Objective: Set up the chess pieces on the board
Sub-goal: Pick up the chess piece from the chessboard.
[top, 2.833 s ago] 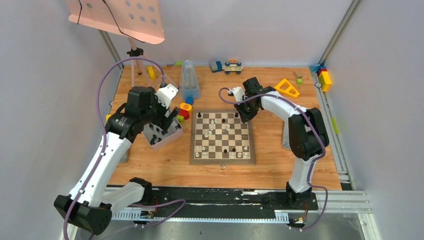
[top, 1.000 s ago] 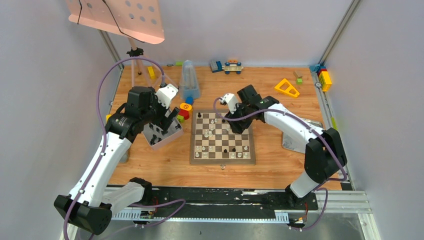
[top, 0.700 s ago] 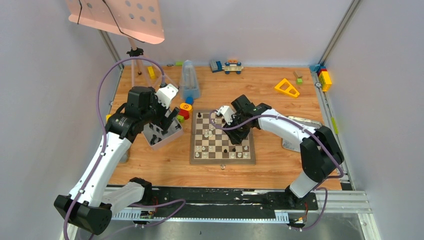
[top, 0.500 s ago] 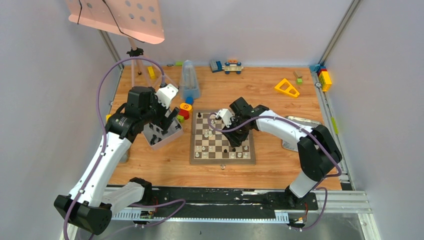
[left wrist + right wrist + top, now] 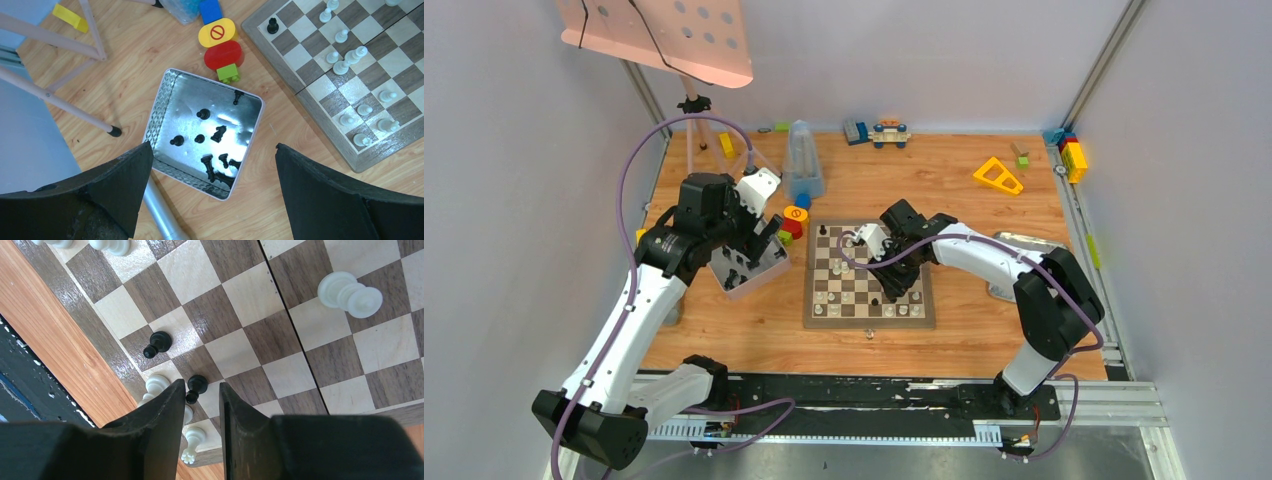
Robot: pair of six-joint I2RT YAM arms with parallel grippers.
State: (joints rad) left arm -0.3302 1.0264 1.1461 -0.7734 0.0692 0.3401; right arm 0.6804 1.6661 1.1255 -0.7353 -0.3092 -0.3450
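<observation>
wide-spread left tool (image 5: 212,155) hangs over a metal tray (image 5: 170,115) of black chess pieces (image 5: 218,133) beside the board (image 5: 372,75).

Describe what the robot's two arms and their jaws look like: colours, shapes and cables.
The left arm and right arm are alike: slim white links joined by chunky black joints, each trailing a looping lilac cable. A small white block sits near each wrist. The jaws are plain matte black, thick and wedge-shaped, without visible markings.
</observation>
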